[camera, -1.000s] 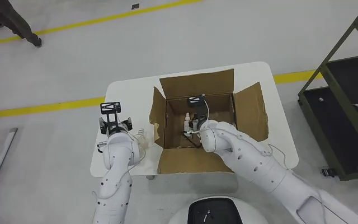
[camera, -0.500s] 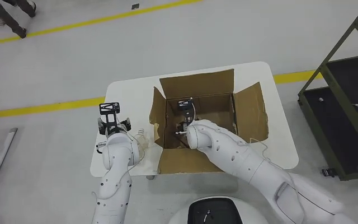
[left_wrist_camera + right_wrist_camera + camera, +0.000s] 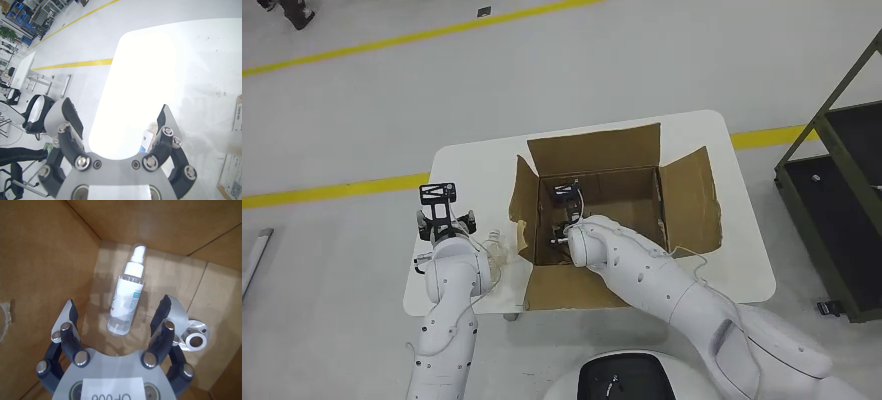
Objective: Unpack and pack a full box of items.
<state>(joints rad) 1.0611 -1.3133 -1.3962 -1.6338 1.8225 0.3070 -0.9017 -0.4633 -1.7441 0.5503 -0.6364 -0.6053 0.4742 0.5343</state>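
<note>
A spray bottle (image 3: 124, 306) lies on its side in a corner of the box (image 3: 47, 256) floor. The right gripper (image 3: 118, 306) hangs over it, jaws apart, straddling its body. The bottle looks light, stiff and slippery, so its labelled middle seems the surest hold. The left gripper (image 3: 115, 109) is spread wide above the counter (image 3: 189, 66).

White desk (image 3: 692, 140), grey floor (image 3: 642, 60), yellow line (image 3: 422, 37) beyond the desk, second line (image 3: 322, 192) passing behind it, dark rack (image 3: 842, 170) off its right, farther off a table (image 3: 23, 70), plant (image 3: 7, 33), shelving (image 3: 15, 11) with blue bins
</note>
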